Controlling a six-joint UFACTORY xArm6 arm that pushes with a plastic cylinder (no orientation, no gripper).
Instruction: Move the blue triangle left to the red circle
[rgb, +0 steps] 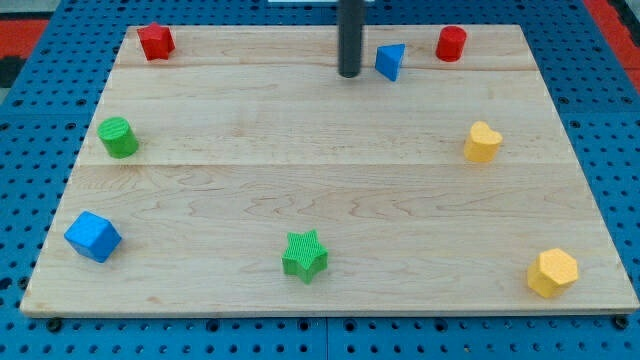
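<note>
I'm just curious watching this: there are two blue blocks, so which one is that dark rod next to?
The blue triangle at the view's top, just right of my tip. The blue cube sits far off, bottom left.

Robot body as seen by the single camera. Only the rod is visible: a straight, smooth cylinder of uniform width, dark charcoal to black, with a faint lighter sheen along its 9 o'clock flank. It is cut off by the frame's 12 o'clock edge. My tip (349, 75) is a blunt, flat-cut end, equally dark. No cables, screws, markings or joints can be made out on it.
</note>
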